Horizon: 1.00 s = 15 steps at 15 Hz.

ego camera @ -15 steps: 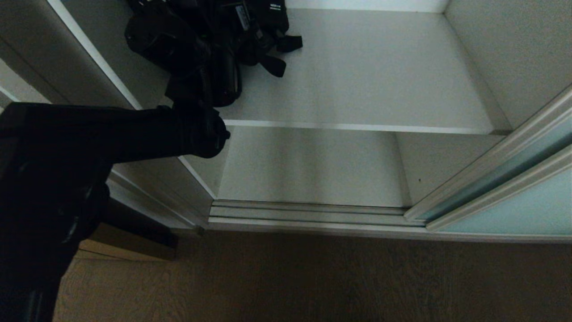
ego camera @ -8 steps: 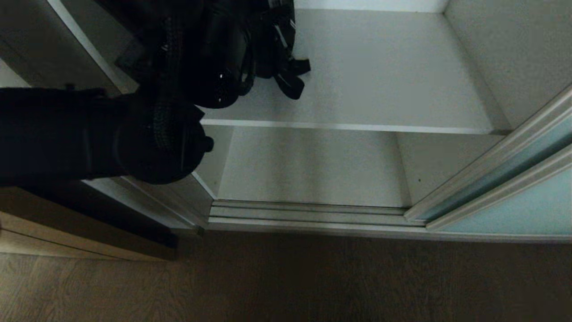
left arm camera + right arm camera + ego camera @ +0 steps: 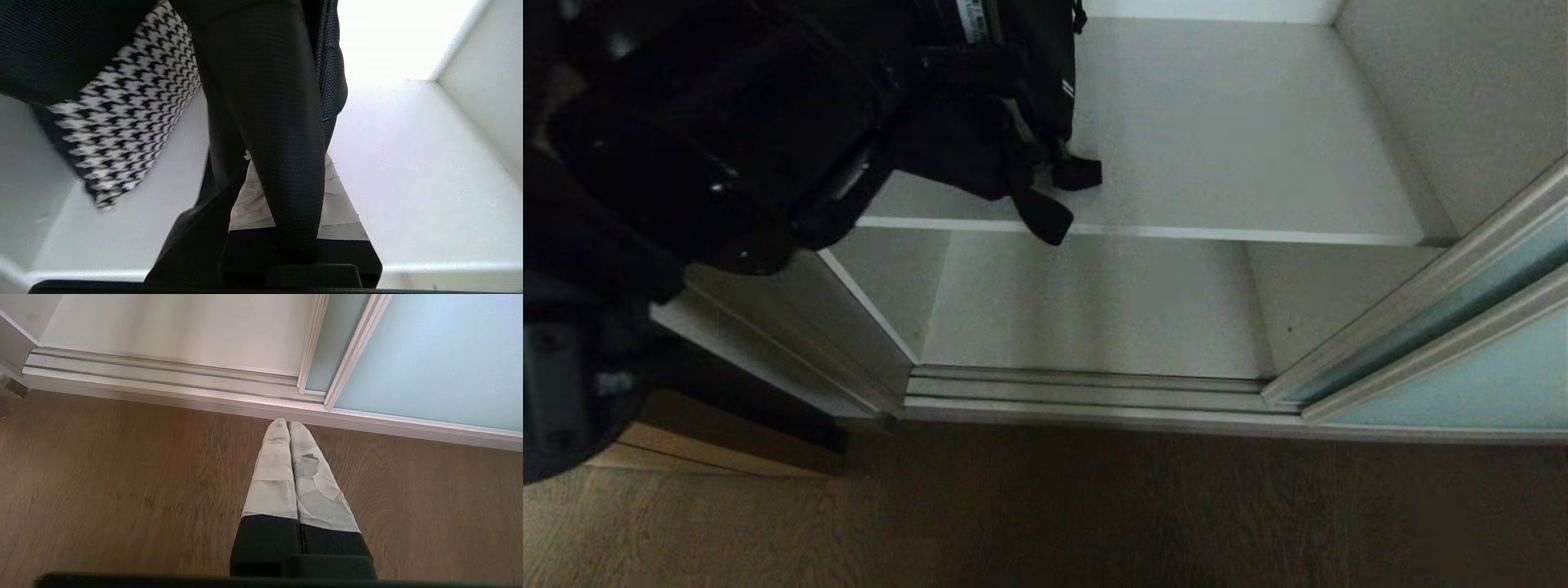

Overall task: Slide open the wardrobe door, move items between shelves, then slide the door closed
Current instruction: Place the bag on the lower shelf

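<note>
**Carry the bag clear of the shelf edge**

While the left gripper (image 3: 282, 212) is clamped on the black bag's strap (image 3: 265, 122), lift steadily so the black bag (image 3: 980, 122), at the upper shelf's (image 3: 1217, 139) near-left, clears its lip. Right gripper (image 3: 289, 428) hangs closed, empty, near the sliding wardrobe door (image 3: 1462, 376), open at right.

The sliding wardrobe door (image 3: 433, 355) was frosted, matt pale blue-green glass in a brushed silver metal frame. The shelves (image 3: 1225, 139) looked smooth and matt white-grey. The floor (image 3: 122, 477) was grained brown wood. The black bag (image 3: 261, 122) was woven cloth, with a houndstooth fabric panel (image 3: 130, 114). The floor track (image 3: 1086, 388) was ridged metal.
</note>
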### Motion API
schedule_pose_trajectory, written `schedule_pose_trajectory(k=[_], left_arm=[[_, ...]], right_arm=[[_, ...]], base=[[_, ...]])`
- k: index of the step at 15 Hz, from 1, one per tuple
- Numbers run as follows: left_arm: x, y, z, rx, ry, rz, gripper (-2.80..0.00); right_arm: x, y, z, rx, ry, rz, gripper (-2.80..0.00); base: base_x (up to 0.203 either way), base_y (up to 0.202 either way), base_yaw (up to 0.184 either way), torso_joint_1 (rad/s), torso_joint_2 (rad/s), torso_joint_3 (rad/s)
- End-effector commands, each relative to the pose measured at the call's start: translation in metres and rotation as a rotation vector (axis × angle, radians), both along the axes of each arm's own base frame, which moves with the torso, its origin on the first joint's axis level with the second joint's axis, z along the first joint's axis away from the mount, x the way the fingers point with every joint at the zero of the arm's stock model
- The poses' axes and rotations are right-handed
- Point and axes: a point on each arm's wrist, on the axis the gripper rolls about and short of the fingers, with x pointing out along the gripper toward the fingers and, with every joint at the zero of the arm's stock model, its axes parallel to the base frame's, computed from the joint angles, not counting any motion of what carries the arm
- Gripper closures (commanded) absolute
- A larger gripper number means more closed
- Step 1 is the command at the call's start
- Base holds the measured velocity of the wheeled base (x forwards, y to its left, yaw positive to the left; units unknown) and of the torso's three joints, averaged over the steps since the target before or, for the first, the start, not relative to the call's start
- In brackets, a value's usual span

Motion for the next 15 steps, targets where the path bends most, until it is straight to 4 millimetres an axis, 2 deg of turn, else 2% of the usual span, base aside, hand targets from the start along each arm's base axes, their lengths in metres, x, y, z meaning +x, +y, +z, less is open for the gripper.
schedule_pose_trajectory(k=[1,3,8,15], left_arm=[[-0.032,0.027,0.017,-0.016,-0.011,-0.026,0.00],[-0.049,0.037,0.022,0.020,0.019,-0.056,0.00],[-0.070,0.051,0.023,0.070,0.060,-0.103,0.00],[-0.087,0.071,0.019,0.161,0.118,-0.118,0.00]], right_arm=[[0.000,0.000,0.000,-0.002,-0.003,0.001,0.00],[0.000,0.000,0.000,0.000,-0.003,0.001,0.00],[0.000,0.000,0.000,0.000,-0.003,0.001,0.00],[0.000,0.000,0.000,-0.001,-0.003,0.001,0.00]], base=[[0.000,0.000,0.000,0.000,0.00,0.000],[0.000,0.000,0.000,0.000,0.00,0.000],[0.000,0.000,0.000,0.000,0.00,0.000],[0.000,0.000,0.000,0.000,0.00,0.000]])
